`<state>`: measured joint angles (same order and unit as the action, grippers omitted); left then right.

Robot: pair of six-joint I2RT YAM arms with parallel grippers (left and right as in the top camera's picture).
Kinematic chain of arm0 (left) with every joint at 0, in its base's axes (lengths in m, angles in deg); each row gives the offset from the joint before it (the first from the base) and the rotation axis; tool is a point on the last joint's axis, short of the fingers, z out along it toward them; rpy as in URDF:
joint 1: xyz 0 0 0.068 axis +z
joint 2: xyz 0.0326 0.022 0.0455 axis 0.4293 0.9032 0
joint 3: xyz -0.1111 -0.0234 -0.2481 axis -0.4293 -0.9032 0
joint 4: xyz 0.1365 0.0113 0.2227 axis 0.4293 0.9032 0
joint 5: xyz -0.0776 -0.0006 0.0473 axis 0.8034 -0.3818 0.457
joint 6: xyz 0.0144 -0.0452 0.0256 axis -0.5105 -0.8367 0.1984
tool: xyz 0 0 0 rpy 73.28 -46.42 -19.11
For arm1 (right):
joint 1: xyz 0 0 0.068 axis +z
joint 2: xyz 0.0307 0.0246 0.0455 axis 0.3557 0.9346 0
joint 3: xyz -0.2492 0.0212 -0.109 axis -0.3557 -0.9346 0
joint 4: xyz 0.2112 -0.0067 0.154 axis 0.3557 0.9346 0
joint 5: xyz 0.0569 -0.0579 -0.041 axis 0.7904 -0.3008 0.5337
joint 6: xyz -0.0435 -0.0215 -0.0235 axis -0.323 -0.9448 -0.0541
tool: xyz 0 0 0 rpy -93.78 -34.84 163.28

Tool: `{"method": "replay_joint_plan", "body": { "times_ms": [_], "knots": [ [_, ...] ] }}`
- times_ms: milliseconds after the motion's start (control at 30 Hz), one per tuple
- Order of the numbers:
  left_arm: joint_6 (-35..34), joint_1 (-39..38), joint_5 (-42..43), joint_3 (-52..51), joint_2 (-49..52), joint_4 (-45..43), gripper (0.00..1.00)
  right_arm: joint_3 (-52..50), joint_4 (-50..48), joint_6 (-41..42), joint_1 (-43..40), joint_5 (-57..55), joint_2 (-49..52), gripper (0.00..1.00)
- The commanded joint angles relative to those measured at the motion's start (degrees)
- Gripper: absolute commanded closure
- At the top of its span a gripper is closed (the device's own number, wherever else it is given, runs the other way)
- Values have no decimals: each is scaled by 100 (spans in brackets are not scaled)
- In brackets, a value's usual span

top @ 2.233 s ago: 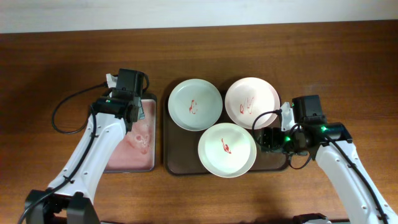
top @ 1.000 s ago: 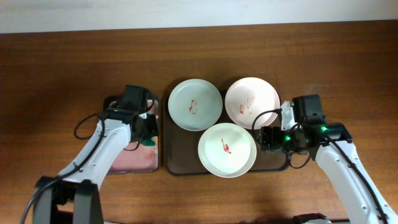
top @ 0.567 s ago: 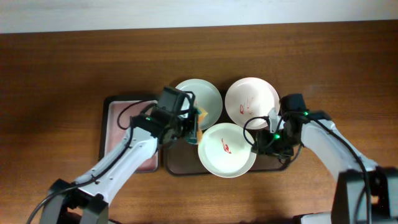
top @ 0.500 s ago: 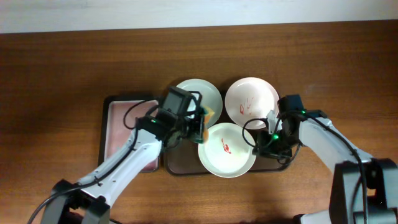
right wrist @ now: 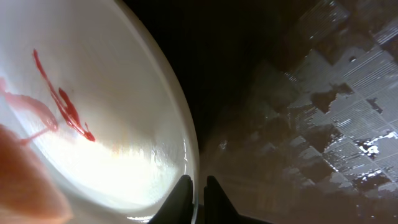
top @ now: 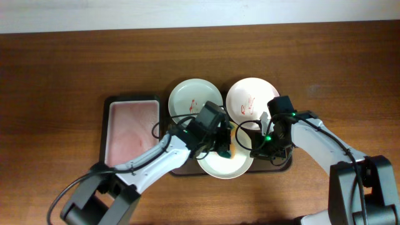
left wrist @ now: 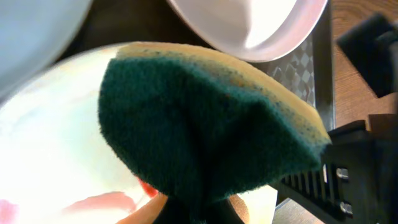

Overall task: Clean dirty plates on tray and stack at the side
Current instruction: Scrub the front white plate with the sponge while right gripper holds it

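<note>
Three dirty plates lie on the dark brown tray (top: 284, 164): a pale green plate (top: 187, 100), a pale pink plate (top: 250, 99) and, at the front, a whitish plate (top: 220, 166). My left gripper (top: 219, 141) is shut on a green and yellow sponge (left wrist: 205, 124) and holds it over the whitish plate (left wrist: 43, 155), close to the red smear. My right gripper (right wrist: 198, 186) is shut on the whitish plate's right rim (right wrist: 186, 143). A red smear (right wrist: 62, 102) shows inside that plate. The left arm hides the back left part of the front plate from above.
A smaller black tray with a pinkish inside (top: 131, 128) stands left of the brown tray. The pink plate's rim (left wrist: 249, 28) is just beyond the sponge. My right gripper's black body (left wrist: 364, 165) sits close to the sponge's right.
My left gripper carried the sponge from the small tray rightwards, over the green plate, to the front whitish plate. My right gripper moved in and closed on that plate's rim.
</note>
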<state>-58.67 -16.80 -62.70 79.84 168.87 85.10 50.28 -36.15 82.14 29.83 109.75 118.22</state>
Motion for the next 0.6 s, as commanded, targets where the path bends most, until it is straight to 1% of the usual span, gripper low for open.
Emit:
{"method": "replay_joint_plan", "body": {
  "times_ms": [0,67,100,233,333,467,500,567],
  "knots": [
    [-597,-136,79,111,223,-188,100,101,-9,61,48,-116,31,90],
    [-599,-203,26,109,428,-426,100,101,-9,61,48,-116,31,91],
    [-599,-203,-138,111,535,-459,100,101,-7,61,48,-114,31,91],
    [-599,-146,-938,111,721,-190,100,101,9,59,48,-116,31,91],
    [-597,-92,-955,111,719,9,100,101,13,59,48,-116,31,91],
    [-595,164,-881,111,710,734,100,101,20,57,48,-116,31,91],
    [-579,321,-660,111,678,975,100,101,35,57,48,-118,31,91],
    [-109,509,-306,131,503,1010,100,101,37,57,48,-118,31,91]
  ]
}}
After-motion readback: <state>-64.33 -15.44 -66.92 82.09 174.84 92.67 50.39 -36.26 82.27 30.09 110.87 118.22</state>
